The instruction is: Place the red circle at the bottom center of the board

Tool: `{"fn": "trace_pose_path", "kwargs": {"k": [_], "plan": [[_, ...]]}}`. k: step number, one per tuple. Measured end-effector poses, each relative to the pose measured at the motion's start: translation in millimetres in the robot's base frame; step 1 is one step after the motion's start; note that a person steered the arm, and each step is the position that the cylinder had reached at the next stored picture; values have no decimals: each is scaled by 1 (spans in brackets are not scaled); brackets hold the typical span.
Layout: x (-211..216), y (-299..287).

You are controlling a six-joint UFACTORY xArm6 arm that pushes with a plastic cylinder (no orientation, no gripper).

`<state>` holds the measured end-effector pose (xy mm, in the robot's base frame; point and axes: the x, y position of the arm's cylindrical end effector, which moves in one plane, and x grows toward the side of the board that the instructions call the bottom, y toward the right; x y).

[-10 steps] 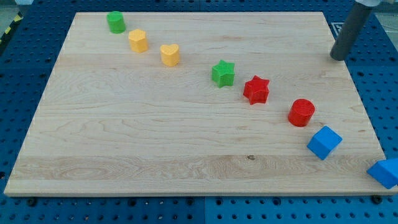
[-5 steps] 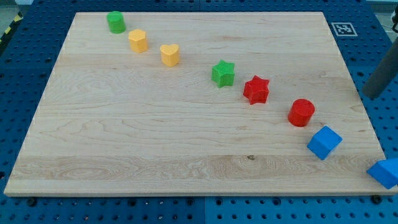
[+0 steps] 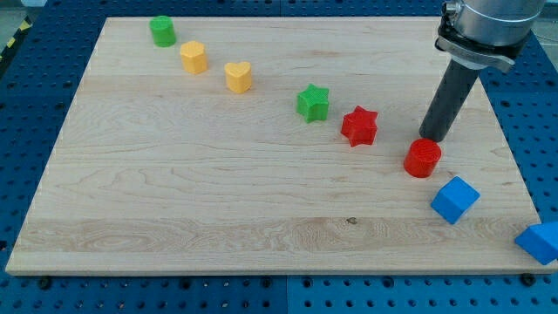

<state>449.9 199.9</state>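
Observation:
The red circle [image 3: 423, 158] sits on the wooden board [image 3: 218, 174] at the view's right, a little below the middle height. My tip [image 3: 432, 139] stands just above the circle at its upper right edge, touching it or nearly so. The dark rod rises from there toward the view's top right.
A red star [image 3: 358, 126] and a green star [image 3: 313, 103] lie left of the circle. A blue cube [image 3: 455, 199] lies just below right of it, another blue block [image 3: 540, 242] at the board's bottom right corner. Two yellow blocks [image 3: 193, 58] [image 3: 238, 77] and a green cylinder [image 3: 162, 31] sit top left.
The rod moved from the board's top right down past the right edge, then swung left onto the board to stand just above the red circle. No block has moved.

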Motion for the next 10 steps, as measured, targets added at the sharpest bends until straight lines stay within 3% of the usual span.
{"fn": "trace_pose_path", "kwargs": {"k": [2,3,5,8,9,10], "plan": [[34,73],[41,54],[41,-80],[23,-118],[64,-139],[70,-140]]}}
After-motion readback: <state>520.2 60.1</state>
